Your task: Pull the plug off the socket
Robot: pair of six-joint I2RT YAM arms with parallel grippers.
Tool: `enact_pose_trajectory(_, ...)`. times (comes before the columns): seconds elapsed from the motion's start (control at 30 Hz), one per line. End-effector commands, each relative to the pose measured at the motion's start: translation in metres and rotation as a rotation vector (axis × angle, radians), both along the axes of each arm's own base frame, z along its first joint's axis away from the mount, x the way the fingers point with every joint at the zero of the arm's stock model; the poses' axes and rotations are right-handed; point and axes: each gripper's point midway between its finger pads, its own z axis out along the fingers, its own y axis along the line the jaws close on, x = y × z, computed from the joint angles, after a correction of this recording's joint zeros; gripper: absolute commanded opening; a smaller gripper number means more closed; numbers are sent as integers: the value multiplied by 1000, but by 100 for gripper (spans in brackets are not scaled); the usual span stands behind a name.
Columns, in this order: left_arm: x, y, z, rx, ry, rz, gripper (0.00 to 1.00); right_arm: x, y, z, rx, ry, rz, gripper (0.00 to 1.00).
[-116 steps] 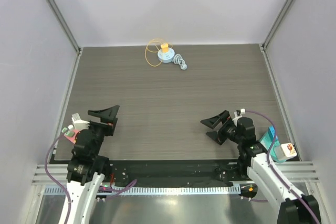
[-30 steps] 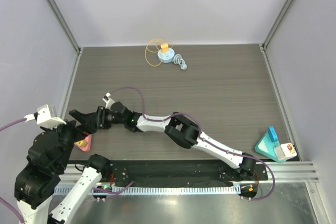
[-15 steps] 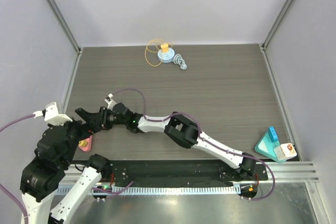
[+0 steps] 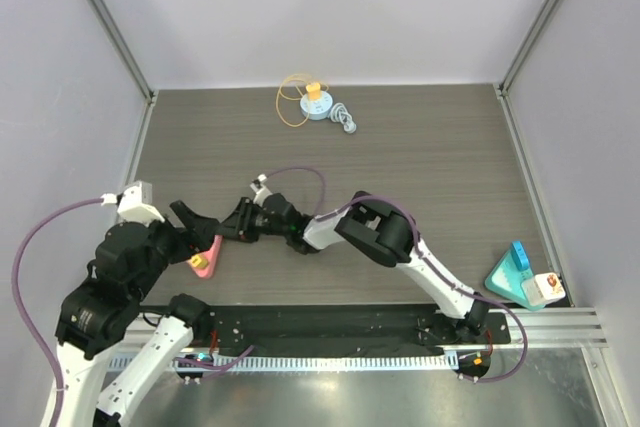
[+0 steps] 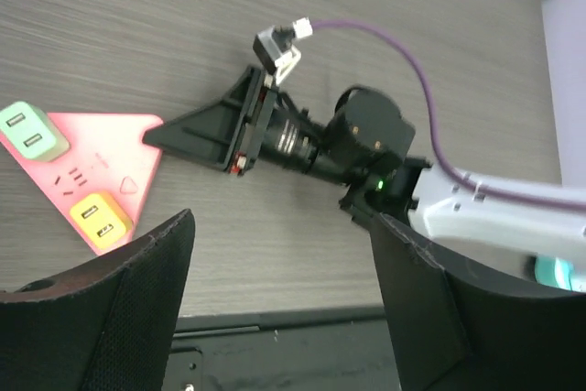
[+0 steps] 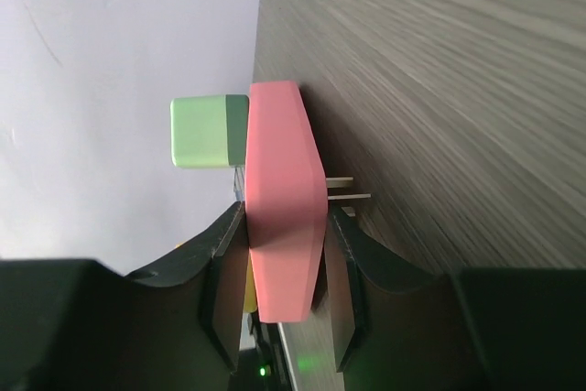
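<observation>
Top view: right gripper is clamping pink triangular plastic socket block and has been dragging it from the left edge toward the middle of dark wood-grain table, bracing it for the pull.

Left wrist: left gripper is hovering wide open over the block. Small yellow plug and green plug are both sitting seated, untouched.

Right wrist: block is sitting pinched edge-on, seemingly tilting off the table.
</observation>
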Motion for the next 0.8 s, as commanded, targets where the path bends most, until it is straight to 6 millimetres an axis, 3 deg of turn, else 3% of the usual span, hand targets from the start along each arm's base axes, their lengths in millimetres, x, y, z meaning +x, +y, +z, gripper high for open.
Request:
enact_pose_trajectory(0.0,1,-45,-2,-58,65,-221,77,17,-25,61,115,-98,-92,1)
enact_pose_trajectory(0.03,-1,-56,-5,-81,91,-277,77,18,-32,65,124,-105,-101,1)
enact_pose_trajectory(0.07,-2,-65,-7,-102,111,-318,78,18,-46,50,88,-94,-119,1)
enact_pose_trajectory(0.13,0,-88,-16,-165,179,-401,78,18,-62,64,104,-113,-145,1)
enact_pose_trajectory(0.17,2,-93,-19,-184,196,-414,77,16,-77,48,63,-104,-172,1)
enact_pose_trajectory(0.2,5,-99,-24,-205,209,-422,77,21,-88,48,57,-109,-194,1)
enact_pose_trajectory(0.23,7,-102,-30,-213,235,-425,76,20,-95,61,80,-127,-207,1)
enact_pose_trajectory(0.3,10,-106,-35,-224,243,-436,73,22,-120,44,34,-125,-255,1)
enact_pose_trajectory(0.33,10,-108,-46,-226,271,-438,72,22,-129,55,64,-141,-275,1)
enact_pose_trajectory(0.37,11,-110,-53,-224,294,-445,72,17,-144,39,28,-128,-288,1)
enact_pose_trajectory(0.47,16,-111,-83,-176,367,-428,69,13,-170,29,6,-133,-332,1)
enact_pose_trajectory(0.6,24,-106,-109,-59,398,-364,68,7,-190,19,-25,-148,-364,1)
enact_pose_trajectory(0.77,28,-104,-121,102,447,-298,71,12,-213,11,-105,-183,-438,1)
